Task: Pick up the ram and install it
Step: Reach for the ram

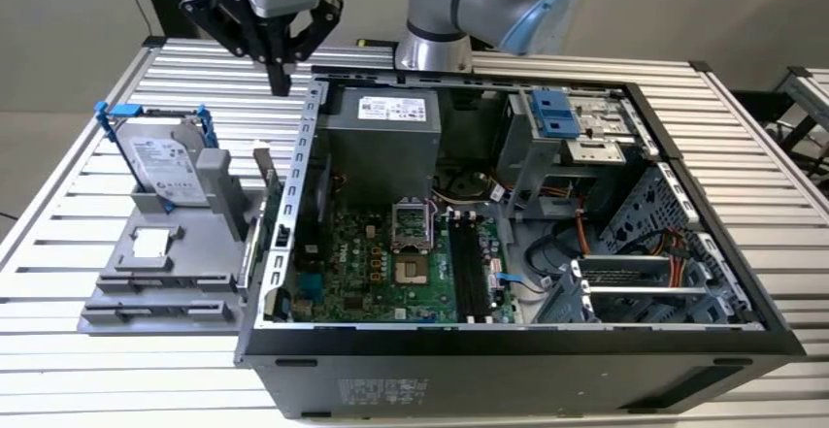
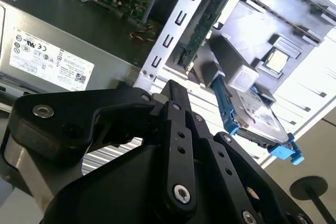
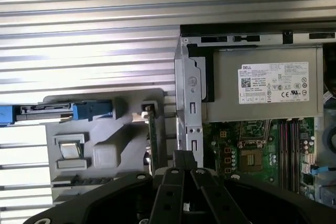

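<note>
The gripper (image 1: 279,84) hangs over the slatted table (image 1: 78,147), fingers pressed together on nothing. In the exterior view the ram (image 1: 264,168) stands at its 7 o'clock, edge-on in the long slots at the front of the grey holder (image 1: 169,273) — lower part hidden, chips unreadable.

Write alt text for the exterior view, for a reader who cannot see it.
The arm's gripper, shut and empty, hangs over a slatted table beside an open computer case. On the exterior view's left, a grey fixture holds the ram on edge and a hard drive.
</note>
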Action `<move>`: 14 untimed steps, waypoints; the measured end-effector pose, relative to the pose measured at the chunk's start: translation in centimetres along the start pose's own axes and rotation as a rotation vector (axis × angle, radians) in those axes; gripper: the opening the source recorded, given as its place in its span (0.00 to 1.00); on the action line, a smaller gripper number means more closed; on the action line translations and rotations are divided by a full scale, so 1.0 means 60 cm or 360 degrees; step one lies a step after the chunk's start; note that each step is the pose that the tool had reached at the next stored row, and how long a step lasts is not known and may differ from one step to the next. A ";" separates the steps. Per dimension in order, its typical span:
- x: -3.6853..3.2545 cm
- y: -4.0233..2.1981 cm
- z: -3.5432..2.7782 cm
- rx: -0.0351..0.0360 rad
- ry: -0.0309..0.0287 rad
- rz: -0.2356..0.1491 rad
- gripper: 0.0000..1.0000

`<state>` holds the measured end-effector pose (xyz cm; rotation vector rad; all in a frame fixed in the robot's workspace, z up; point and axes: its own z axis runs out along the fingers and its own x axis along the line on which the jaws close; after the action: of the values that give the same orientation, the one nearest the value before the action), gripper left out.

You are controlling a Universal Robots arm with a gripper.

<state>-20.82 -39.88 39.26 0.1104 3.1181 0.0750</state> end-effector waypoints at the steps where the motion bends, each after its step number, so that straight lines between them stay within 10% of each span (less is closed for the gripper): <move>1: 0.003 0.000 0.000 0.0000 0.00001 0.0000 0.00; 14: 0.036 -0.003 -0.001 0.0000 0.00000 0.0000 0.00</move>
<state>-22.99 -39.88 39.26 0.1103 3.1181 0.0750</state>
